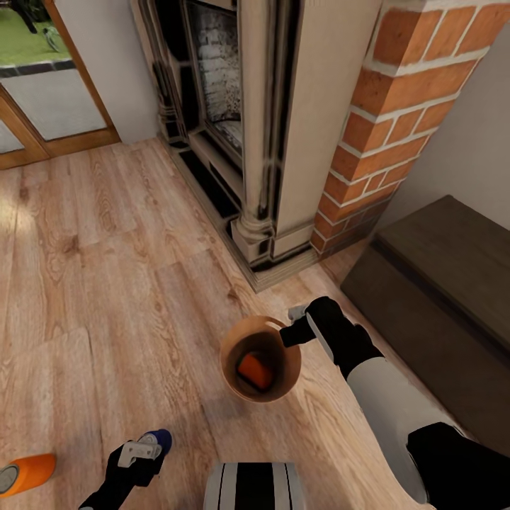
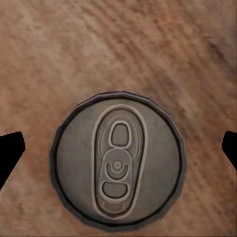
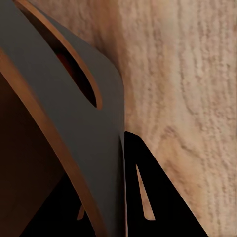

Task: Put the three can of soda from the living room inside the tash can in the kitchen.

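The trash can [image 1: 261, 358] stands tilted just over the wood floor, brown inside and on the rim, with an orange soda can [image 1: 255, 370] lying in it. My right gripper [image 1: 296, 330] is shut on its rim; the right wrist view shows the grey wall [image 3: 74, 123] pinched between the black fingers [image 3: 153, 197]. A blue soda can [image 1: 161, 439] stands upright on the floor under my left gripper [image 1: 142, 453]. Its silvery top [image 2: 117, 168] lies between the open fingertips [image 2: 10, 153], which do not touch it. Another orange soda can [image 1: 28, 473] stands upright at the lower left.
The ornate fireplace [image 1: 241, 127] and red-brick chimney [image 1: 397, 106] rise ahead. A long dark low cabinet [image 1: 439, 283] runs along the right, close to my right arm. Wood-framed glass doors [image 1: 42, 92] are at the far left. Open floor stretches to the left.
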You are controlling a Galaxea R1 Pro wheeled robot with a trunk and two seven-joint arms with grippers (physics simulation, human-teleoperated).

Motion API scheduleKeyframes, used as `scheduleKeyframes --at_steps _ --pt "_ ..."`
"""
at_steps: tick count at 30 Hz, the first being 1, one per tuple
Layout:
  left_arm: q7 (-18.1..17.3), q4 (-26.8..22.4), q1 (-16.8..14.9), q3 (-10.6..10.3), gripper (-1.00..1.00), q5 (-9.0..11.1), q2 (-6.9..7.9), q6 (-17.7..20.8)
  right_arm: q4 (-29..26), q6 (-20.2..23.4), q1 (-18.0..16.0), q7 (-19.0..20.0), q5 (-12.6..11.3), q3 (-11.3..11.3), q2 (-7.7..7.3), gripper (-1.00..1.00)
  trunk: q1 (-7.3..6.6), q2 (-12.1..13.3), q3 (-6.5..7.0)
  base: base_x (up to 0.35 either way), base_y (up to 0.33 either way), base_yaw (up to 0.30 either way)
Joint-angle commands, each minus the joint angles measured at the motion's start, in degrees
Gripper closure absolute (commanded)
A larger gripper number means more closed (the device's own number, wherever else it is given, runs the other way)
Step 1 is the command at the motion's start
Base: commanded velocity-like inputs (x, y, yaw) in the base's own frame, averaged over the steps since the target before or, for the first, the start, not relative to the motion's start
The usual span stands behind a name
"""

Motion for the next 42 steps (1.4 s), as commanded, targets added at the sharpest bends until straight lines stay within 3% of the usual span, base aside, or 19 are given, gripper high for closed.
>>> scheduleKeyframes --at_steps 1,29,42 --pt "0.00 0.04 -0.06 -0.07 -1.00 0.01 -0.01 -0.14 -0.35 0.01 0.02 0.12 -1.62 -0.34 0.02 1.00 1.44 0.01 -0.03 0.259 0.035 0.000" --pt "0.00 0.03 -0.06 -0.07 -1.00 0.01 -0.01 -0.34 -0.27 0.01 0.11 0.12 -1.61 -0.37 0.07 1.00 1.44 0.01 -0.03 0.035 0.003 0.000" --pt "0.00 0.03 -0.06 -0.07 -1.00 0.01 -0.01 -0.39 -0.27 0.01 0.11 0.12 -1.61 -0.37 -0.04 1.00 1.44 0.01 -0.03 -0.086 0.000 0.000"
